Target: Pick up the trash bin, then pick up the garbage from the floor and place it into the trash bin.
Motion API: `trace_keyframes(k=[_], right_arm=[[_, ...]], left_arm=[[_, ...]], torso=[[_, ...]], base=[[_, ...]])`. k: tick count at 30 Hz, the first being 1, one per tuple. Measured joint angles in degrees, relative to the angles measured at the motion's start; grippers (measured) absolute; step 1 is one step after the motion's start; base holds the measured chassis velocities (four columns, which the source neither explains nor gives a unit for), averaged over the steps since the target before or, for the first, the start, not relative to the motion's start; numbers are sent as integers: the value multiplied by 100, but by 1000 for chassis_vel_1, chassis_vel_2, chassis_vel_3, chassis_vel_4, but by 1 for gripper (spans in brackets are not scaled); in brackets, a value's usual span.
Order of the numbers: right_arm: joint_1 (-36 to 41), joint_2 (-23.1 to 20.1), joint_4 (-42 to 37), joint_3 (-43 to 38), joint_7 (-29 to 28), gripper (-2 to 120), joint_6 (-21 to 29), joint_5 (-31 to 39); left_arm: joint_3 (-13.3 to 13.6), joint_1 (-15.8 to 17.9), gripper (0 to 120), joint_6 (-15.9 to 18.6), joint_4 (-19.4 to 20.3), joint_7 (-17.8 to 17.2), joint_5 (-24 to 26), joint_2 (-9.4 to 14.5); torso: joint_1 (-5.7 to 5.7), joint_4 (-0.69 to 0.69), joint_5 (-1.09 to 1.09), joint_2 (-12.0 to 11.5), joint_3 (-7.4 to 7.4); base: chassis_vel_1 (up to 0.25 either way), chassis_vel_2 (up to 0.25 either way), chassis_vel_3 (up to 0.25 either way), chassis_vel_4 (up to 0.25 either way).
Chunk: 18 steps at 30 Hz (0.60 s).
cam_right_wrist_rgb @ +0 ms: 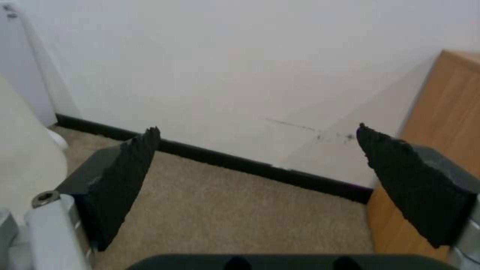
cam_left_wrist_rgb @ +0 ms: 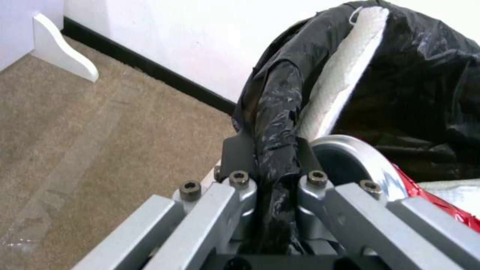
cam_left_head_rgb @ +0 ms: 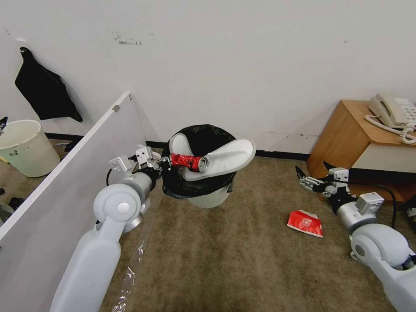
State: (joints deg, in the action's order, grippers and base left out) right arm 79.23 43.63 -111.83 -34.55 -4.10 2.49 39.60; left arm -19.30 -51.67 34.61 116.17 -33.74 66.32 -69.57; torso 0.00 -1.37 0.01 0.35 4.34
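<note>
The trash bin point(cam_left_head_rgb: 203, 190) hangs above the carpet floor point(cam_left_head_rgb: 234, 260) in front of the white wall, held by the left claw point(cam_left_head_rgb: 164, 164), which is clenched on its bag-covered rim point(cam_left_wrist_rgb: 275, 123). Two white slippers point(cam_left_head_rgb: 225, 158) and a crushed red can point(cam_left_head_rgb: 188, 161) stick out of its top. A flattened red paper cup point(cam_left_head_rgb: 305, 223) lies on the floor to the right, near the right claw point(cam_left_head_rgb: 303, 177), which hovers released, its pads point(cam_right_wrist_rgb: 125, 180) spread wide, beside a wooden cabinet point(cam_left_head_rgb: 342, 134)
</note>
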Motion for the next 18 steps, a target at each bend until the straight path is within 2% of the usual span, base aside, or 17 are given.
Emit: trace_keyframes(k=[7, 18], right_arm=[[605, -112, -313, -560, 142, 100, -132, -118], [840, -98, -385, -728, 186, 100, -245, -220]], left_arm=[[-5, 14, 4, 0, -20, 8, -1, -20], [-19, -16, 4, 42, 13, -6, -39, 22]], torso=[[0, 0, -2, 0, 0], [0, 0, -1, 0, 0]], base=[[0, 0, 0, 0], [0, 0, 0, 0]])
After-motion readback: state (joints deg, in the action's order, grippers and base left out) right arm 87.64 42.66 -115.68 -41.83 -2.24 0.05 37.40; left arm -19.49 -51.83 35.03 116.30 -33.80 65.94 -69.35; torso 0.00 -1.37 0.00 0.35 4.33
